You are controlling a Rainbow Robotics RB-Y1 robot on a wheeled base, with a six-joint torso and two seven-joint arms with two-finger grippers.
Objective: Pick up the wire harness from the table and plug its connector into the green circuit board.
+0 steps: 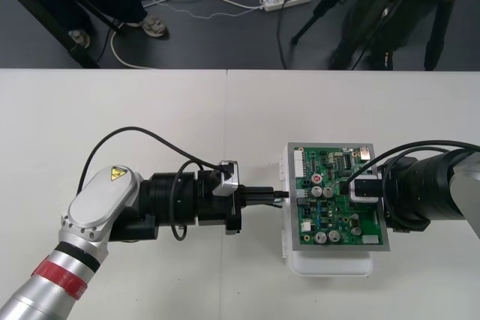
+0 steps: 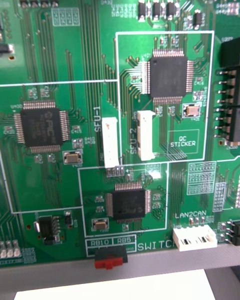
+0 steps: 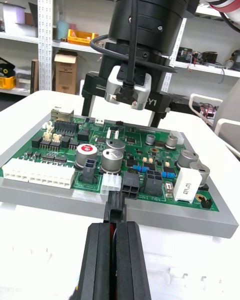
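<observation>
Harness plug (image 3: 116, 205), small and black, sits pinched between the pressed-together fingers (image 3: 100, 260) of the left gripper (image 1: 280, 194). Its tip is at the left edge of the green board (image 1: 330, 219), just short of a white socket that stands beside a black socket. The plug is not yet seated in the socket. The wires are partly hidden inside the grip.

The board lies flat on a white base (image 1: 330, 266), right of centre on the table (image 1: 150, 110). The left arm reaches in level from the left, with its fingers pointing right at the board's edge.

The right gripper (image 1: 352, 186) hangs over the right half of the board, pointing down, well apart from the plug. From the left wrist its two black fingers (image 3: 88, 100) stand spread wide with nothing between them, and a small camera (image 3: 128, 87) sits on its body. The right wrist looks straight down on chips and white sockets of the board.
</observation>
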